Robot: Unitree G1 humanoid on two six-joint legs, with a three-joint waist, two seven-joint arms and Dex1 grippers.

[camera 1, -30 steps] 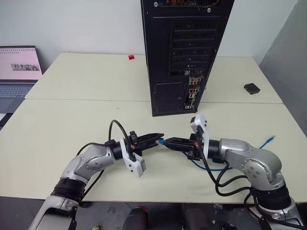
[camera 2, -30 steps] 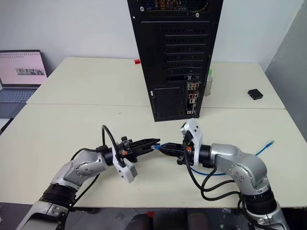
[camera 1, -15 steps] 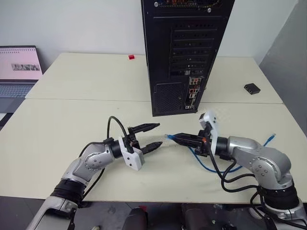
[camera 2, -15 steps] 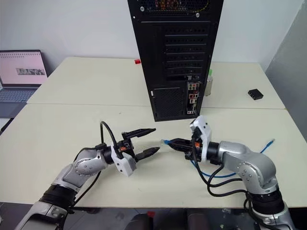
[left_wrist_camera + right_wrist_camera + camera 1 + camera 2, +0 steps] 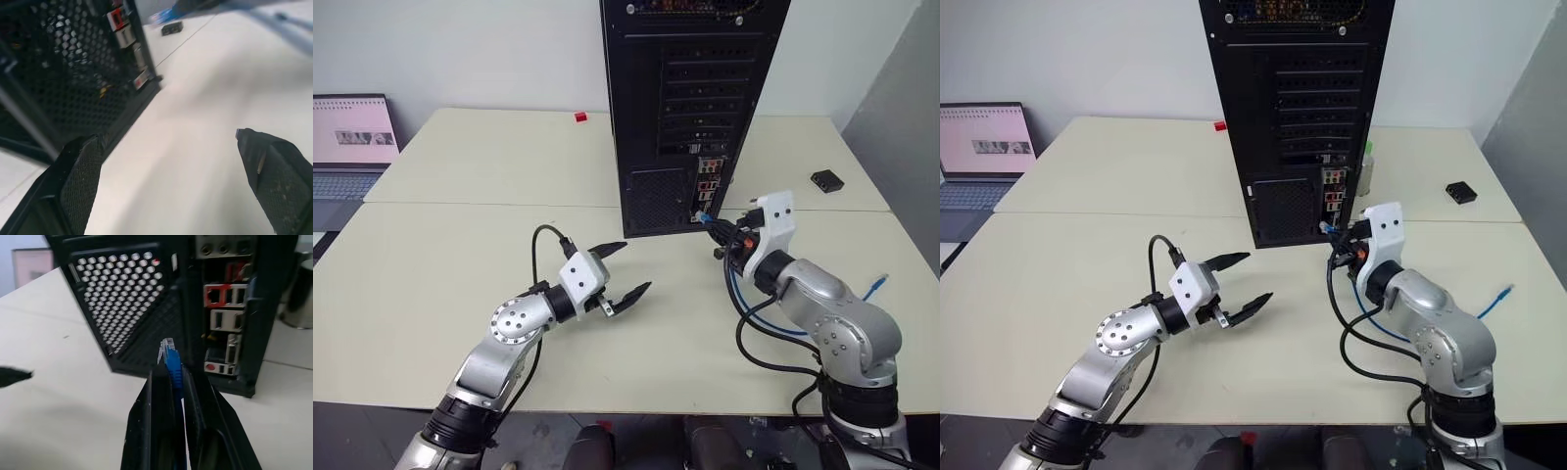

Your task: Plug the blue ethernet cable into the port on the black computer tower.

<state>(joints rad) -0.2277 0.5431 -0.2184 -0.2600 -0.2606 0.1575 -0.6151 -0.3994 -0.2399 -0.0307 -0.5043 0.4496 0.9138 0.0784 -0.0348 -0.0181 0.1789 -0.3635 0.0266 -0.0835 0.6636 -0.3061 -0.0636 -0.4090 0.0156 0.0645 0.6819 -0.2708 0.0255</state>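
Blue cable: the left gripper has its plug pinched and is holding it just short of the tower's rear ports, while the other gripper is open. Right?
Wrong arm. The right gripper pinches the cable, its plug just short of the tower's rear ports, as the right wrist view shows. The left gripper is the open one, holding nothing.

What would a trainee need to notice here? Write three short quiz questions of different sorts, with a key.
1. True or false: the left claw is open and holds nothing.
2. Which claw grips the blue ethernet cable? A) left B) right C) neither
3. Fill in: the clear plug points at the rear of the black computer tower but is not yet in the ____.

Key: 1 true; 2 B; 3 port.
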